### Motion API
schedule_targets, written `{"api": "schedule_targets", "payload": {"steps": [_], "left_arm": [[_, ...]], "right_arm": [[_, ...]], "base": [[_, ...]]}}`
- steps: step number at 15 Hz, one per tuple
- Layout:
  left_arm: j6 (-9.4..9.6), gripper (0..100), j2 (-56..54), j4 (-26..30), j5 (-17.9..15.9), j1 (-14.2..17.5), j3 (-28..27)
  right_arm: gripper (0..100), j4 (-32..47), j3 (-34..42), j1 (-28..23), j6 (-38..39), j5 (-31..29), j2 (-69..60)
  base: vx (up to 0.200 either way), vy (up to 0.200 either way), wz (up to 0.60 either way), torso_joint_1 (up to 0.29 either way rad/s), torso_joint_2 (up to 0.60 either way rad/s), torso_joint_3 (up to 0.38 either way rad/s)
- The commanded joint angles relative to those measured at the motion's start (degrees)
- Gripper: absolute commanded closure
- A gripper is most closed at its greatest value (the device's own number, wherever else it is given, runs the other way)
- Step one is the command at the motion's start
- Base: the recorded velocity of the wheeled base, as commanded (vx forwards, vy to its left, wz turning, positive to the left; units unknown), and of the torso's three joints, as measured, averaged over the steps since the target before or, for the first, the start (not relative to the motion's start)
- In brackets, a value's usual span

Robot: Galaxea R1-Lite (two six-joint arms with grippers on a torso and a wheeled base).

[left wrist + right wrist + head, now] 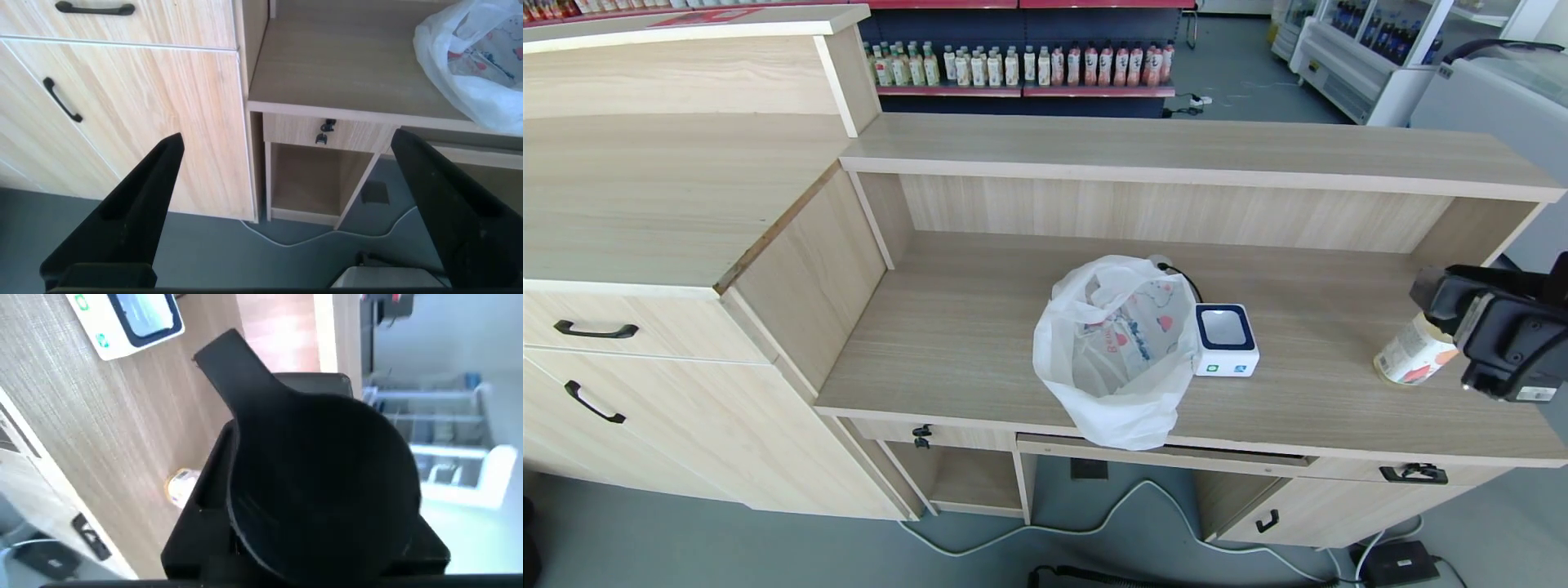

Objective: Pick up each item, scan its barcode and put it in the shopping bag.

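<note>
One white shopping bag point(1115, 351) on surface point(964, 343), scanner point(1225, 339) just beside; bottle point(1413, 357) well below right gripper point(1437, 298), jaws partly closed; left gripper point(288, 137) jaws wide, empty.

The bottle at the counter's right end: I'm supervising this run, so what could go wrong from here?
The bottle is narrow, with the right gripper high above; a glancing touch might tip it.
The shopping bag is slumped and overhangs the counter at its front edge; a dropped item might miss it or drag it off.
The scanner sits right beside the bag and could get knocked.
</note>
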Motion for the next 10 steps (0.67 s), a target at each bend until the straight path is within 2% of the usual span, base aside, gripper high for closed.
{"api": "schedule_targets", "payload": {"steps": [1,3,5,8,10], "left_arm": [[0.01,0,0.0,0.0,0.0,0.0,0.0],[0.01,0,0.0,0.0,0.0,0.0,0.0],[0.01,0,0.0,0.0,0.0,0.0,0.0],[0.01,0,0.0,0.0,0.0,0.0,0.0],[0.01,0,0.0,0.0,0.0,0.0,0.0]], "right_arm": [[100,-0.3,1.1,7.5,-18.7,5.6,-4.8],[100,-3.6,-0.3,16.6,-37.5,5.0,-7.7],[100,-8.4,0.0,24.7,-52.1,5.2,-6.8],[100,-16.1,-0.1,37.8,-60.4,5.4,0.1],[100,-21.6,-0.5,45.9,-62.6,5.4,3.9]], "base": [[0.000,0.000,0.00,0.000,0.00,0.000],[0.000,0.000,0.00,0.000,0.00,0.000],[0.000,0.000,0.00,0.000,0.00,0.000],[0.000,0.000,0.00,0.000,0.00,0.000],[0.000,0.000,0.00,0.000,0.00,0.000]]}}
